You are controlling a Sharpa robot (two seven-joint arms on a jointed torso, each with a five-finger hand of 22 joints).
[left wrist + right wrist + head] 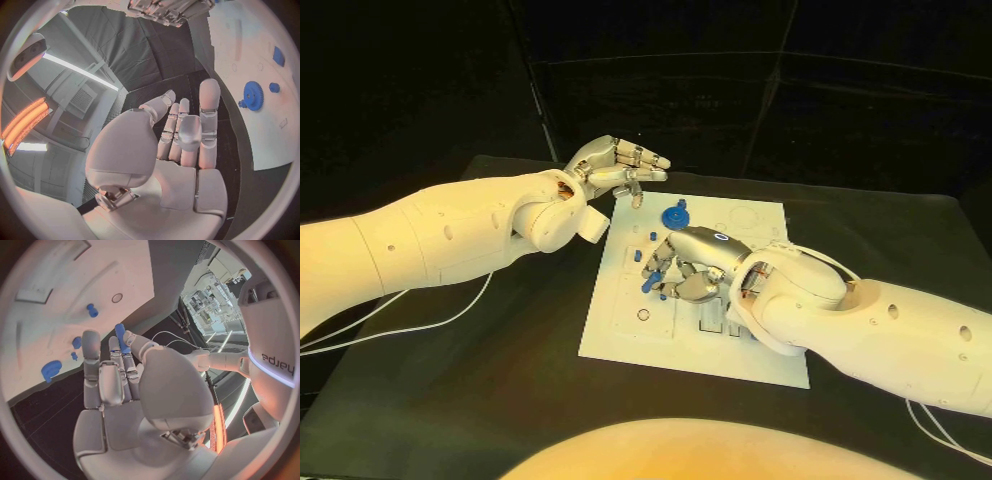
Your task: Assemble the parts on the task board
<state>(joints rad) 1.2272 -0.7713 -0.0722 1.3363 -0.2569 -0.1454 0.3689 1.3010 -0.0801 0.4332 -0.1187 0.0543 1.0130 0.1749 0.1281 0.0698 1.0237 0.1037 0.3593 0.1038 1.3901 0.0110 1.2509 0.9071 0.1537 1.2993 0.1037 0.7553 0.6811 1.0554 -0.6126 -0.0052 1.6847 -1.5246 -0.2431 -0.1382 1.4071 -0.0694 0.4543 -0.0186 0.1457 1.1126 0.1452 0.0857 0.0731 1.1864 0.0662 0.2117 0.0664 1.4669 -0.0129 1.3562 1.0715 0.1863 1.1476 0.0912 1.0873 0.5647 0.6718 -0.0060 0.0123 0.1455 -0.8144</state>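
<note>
Right hand (687,268) pinches a blue peg (120,337) over the board (625,330), left hand (610,168) released; misaligned insertion could jam it.

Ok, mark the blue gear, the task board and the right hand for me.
blue gear (675,215), head view, its round face.
task board (625,335), head view, bare white surface.
right hand (687,262), head view, back of the hand.

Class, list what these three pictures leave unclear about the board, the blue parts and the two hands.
- Head view: the right hand covers the middle of the task board; what lies beneath is hidden.
- Head view: the blue peg in the right hand is mostly hidden by its fingers.
- Left wrist view: the blue gear sits near the rim, teeth too small to count.
- Head view: the left hand is curled; its palm is hidden.
</note>
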